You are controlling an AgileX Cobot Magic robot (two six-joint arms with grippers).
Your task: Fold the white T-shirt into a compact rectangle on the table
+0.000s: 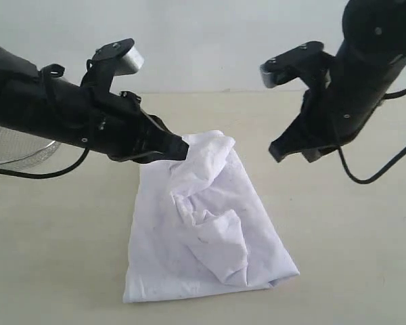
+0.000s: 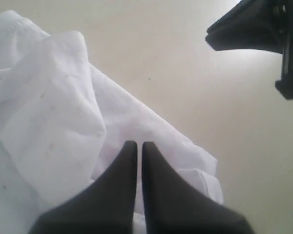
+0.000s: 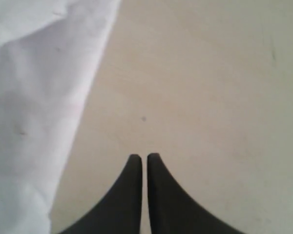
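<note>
Two pairs of fingers, one garment. The soft white cotton short-sleeved T-shirt (image 1: 203, 223) is lying rumpled and partly folded on the broad pale beige matte table (image 1: 352, 271). Its long axis is running, slightly slanted, from the far side toward the near side of the exterior view. The left fingers (image 2: 122, 180) are pressing together with their tips well above the shirt, clear of its far corner; whether they are nipping any cloth I cannot tell. The right fingers (image 3: 129, 185) are likewise closed, holding nothing, and are hanging over bare table beside the shirt's right-hand edge, apart from it. I am judging the left arm the nearer, so the coming fold is turning on that far corner travelling along the long axis toward the near edge.
</note>
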